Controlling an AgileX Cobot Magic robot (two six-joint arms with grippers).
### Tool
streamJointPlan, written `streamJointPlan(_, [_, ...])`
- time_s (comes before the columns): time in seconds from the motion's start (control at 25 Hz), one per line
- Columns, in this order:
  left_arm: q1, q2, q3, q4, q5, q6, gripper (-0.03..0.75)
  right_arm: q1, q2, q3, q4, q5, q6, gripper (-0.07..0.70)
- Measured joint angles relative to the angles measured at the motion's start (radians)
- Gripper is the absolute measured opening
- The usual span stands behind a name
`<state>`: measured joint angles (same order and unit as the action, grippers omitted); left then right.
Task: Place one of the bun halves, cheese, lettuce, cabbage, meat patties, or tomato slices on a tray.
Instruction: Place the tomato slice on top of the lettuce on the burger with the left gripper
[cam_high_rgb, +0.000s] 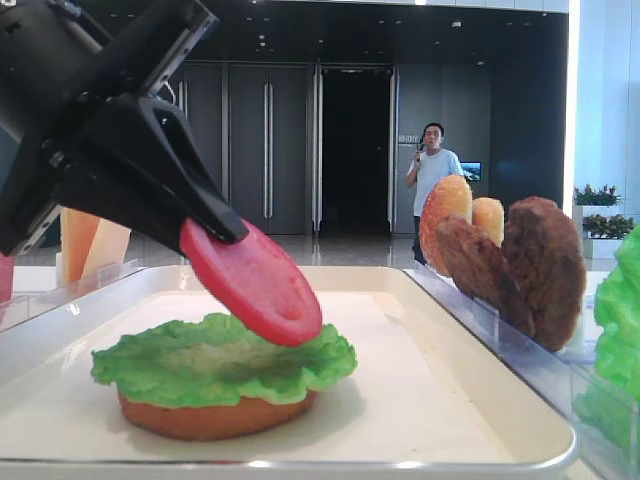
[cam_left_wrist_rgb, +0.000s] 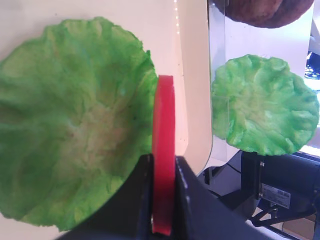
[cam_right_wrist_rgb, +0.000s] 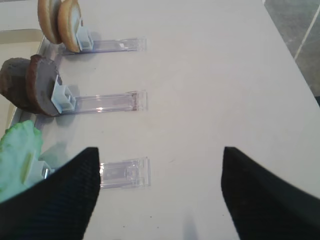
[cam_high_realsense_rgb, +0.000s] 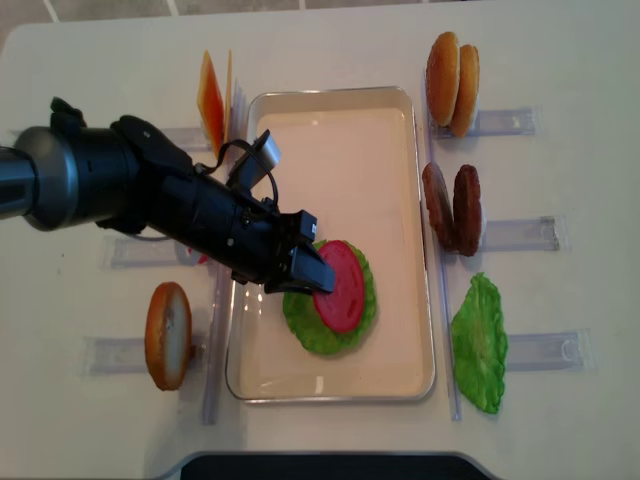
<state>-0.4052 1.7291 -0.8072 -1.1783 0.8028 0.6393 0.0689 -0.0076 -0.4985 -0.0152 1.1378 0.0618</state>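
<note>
Red tomato slice (cam_high_rgb: 252, 282) hangs tilted, lower edge on the lettuce (cam_high_rgb: 222, 359) atop a bun half (cam_high_rgb: 215, 416) in the white tray (cam_high_rgb: 480, 395), left gripper (cam_high_realsense_rgb: 306, 267) clamped on it, release pending; right gripper (cam_right_wrist_rgb: 159, 192) spread, empty.

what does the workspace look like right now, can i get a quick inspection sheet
surface: pale table, clear holders either side of the tray.
job's things: white tray holds a bun half topped with lettuce; tomato slice tilted over the lettuce, in the left gripper. Spare buns, meat patties, a second lettuce leaf, cheese and one bun stand in holders.
clutter: nothing seen.
grippers: left gripper shut on the tomato slice; right gripper open, empty, above bare table.
cables: one looped on the left arm.
surroundings: a person stands before dark doors.
</note>
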Motion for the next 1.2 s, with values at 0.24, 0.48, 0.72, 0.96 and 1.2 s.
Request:
streamJointPlan(0.24, [0.0, 0.001, 0.0, 0.008, -0.005, 0.038, 0.06, 0.0, 0.0, 0.0, 0.0, 0.0, 0.0, 0.512])
streamJointPlan(0.48, [0.0, 0.002, 0.0, 0.018, -0.006, 0.044, 0.06, 0.0, 0.0, 0.0, 0.0, 0.0, 0.0, 0.512])
streamJointPlan(0.72, [0.0, 0.002, 0.0, 0.081, -0.022, 0.011, 0.207, 0.0, 0.0, 0.0, 0.0, 0.0, 0.0, 0.512])
streamJointPlan(0.96, [0.0, -0.011, -0.006, 0.138, -0.055, -0.002, 0.61, 0.0, 0.0, 0.0, 0.0, 0.0, 0.0, 0.512])
streamJointPlan(1.2, [0.019, -0.072, -0.139, 0.414, -0.001, -0.197, 0.689, 0.0, 0.0, 0.0, 0.0, 0.0, 0.0, 0.512])
